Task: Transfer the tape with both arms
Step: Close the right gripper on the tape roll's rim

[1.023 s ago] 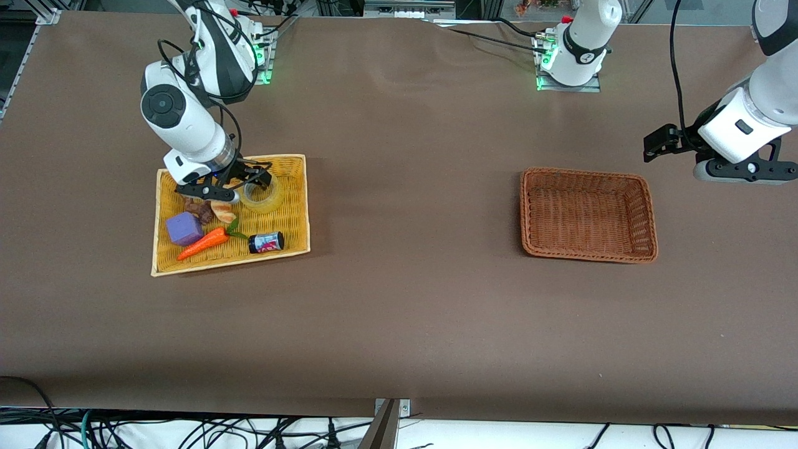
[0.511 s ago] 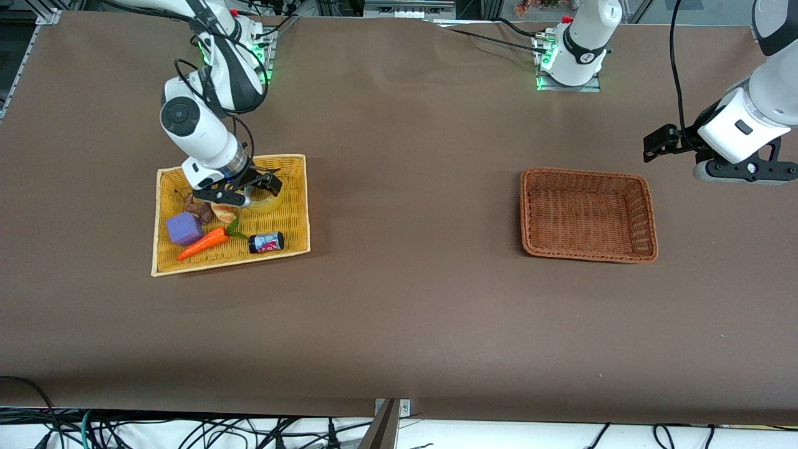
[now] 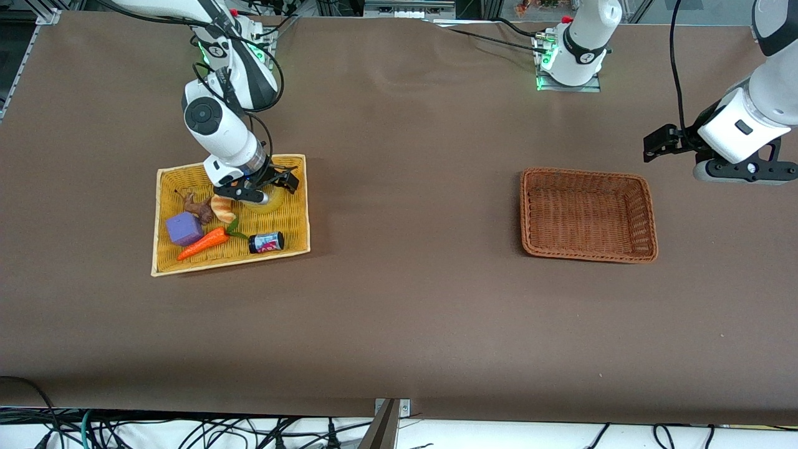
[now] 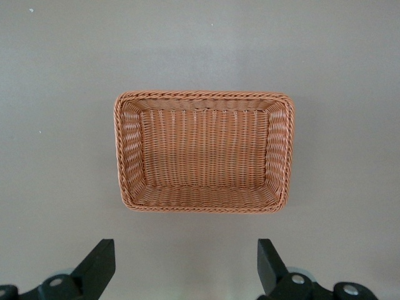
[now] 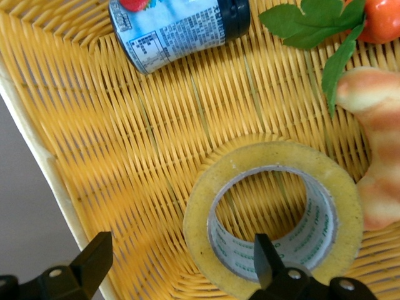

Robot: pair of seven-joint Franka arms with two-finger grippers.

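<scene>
The tape (image 3: 272, 203), a yellowish ring with a grey-white core, lies flat in the yellow wicker tray (image 3: 230, 265). My right gripper (image 3: 260, 189) is open just above it and hides most of it in the front view. In the right wrist view the tape (image 5: 275, 156) is plain: one finger (image 5: 265, 253) is over the ring's hole, the other (image 5: 97, 250) over bare tray (image 5: 37, 150) outside the ring, so my right gripper (image 5: 181, 250) straddles one wall of the ring. My left gripper (image 3: 745, 174) is open and empty and waits in the air beside the brown basket.
The tray also holds a purple block (image 3: 184, 228), a carrot (image 3: 202, 243), a small black can (image 3: 266, 242) and a croissant (image 3: 222, 209) close to the tape. The brown wicker basket (image 3: 648, 212) lies toward the left arm's end and sits in the middle of the left wrist view (image 4: 203, 95).
My right gripper has moved across the tray toward the left arm's end, from over the croissant to over the tape. The left arm has not moved.
</scene>
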